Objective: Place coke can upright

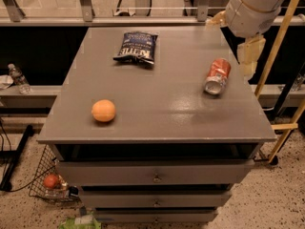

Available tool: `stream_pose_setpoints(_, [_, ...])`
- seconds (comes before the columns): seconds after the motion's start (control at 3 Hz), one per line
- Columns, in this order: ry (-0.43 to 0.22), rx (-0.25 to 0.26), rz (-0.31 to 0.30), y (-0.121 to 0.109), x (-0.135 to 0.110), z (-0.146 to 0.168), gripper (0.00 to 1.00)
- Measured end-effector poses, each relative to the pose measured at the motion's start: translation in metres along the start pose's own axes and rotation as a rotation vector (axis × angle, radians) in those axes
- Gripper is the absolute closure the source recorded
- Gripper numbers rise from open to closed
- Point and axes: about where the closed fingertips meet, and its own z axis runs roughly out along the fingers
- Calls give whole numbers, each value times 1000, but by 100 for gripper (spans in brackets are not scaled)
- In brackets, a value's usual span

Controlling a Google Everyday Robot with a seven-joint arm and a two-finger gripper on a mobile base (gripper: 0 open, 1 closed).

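The coke can (218, 75) is red with a silver end. It lies on its side near the right edge of the grey cabinet top (162, 109), with its silver end towards the front. My gripper (234, 38) hangs from the white arm at the upper right, just above and to the right of the can and not touching it. Its beige fingers (249, 55) are spread apart and hold nothing.
A dark blue chip bag (137, 47) lies at the back middle of the top. An orange (103, 110) sits front left. Drawers are below the front edge. A wooden frame (281, 56) stands to the right. A wire basket (50, 180) is on the floor at the left.
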Motion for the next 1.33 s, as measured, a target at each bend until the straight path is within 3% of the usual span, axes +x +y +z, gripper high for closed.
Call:
stream_pose_setpoints(0.67, [155,-20,-357,-9,49,32,0])
stream_pose_setpoints(1.33, [98,-131,-574,-14,78,58,0])
